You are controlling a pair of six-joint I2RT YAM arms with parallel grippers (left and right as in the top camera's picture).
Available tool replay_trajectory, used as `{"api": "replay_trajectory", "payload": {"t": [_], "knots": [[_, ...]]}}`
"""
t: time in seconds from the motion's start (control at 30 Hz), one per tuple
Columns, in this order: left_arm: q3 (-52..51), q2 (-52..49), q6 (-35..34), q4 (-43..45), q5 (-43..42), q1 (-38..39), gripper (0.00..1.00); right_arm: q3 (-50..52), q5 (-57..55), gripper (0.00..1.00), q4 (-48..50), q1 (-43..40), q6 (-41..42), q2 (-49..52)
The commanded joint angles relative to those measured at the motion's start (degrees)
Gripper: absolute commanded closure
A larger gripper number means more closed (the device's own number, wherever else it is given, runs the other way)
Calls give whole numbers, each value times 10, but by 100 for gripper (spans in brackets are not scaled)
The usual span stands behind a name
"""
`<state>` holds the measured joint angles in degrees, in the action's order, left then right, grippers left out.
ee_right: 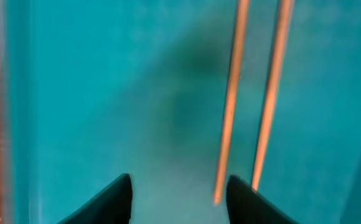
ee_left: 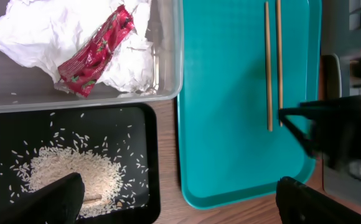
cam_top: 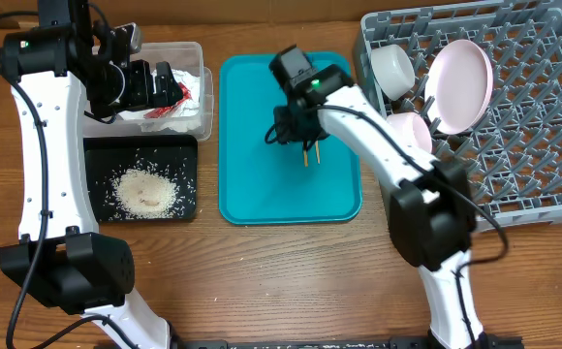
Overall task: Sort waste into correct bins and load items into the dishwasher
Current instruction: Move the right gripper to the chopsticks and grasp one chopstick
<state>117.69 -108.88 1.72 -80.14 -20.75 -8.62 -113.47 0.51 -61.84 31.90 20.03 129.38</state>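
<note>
Right claw, released, hangs over the chopsticks on the teal tray (bare tray leftward); left claw, likewise released, hovers over the clear tub, far-left corner.

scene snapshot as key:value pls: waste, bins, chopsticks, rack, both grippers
clear tub: holds crumpled napkin and red wrapper
black tray: holds rice, one pile plus scattered grains
teal tray: chopsticks lying side by side
dish rack: plate, cup, one bowl visible
left gripper: open, holding nothing, above the tub
right gripper: open, low over the chopstick ends, not gripping
</note>
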Motion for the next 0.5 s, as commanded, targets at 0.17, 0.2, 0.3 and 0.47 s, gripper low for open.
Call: {"api": "replay_trajectory", "payload": {"t": [0.17,0.2,0.3,0.47], "knots": [[12,1,11,1,4,3,0,10,-11,71,30,-1,55,38],[12,1,11,1,4,3,0,13,-12,71,33,-1,55,38],[12,1,11,1,4,3,0,17,-25,68,35,-1,55,38],[12,1,11,1,4,3,0,18,-52,62,35,-1,55,38]]}}
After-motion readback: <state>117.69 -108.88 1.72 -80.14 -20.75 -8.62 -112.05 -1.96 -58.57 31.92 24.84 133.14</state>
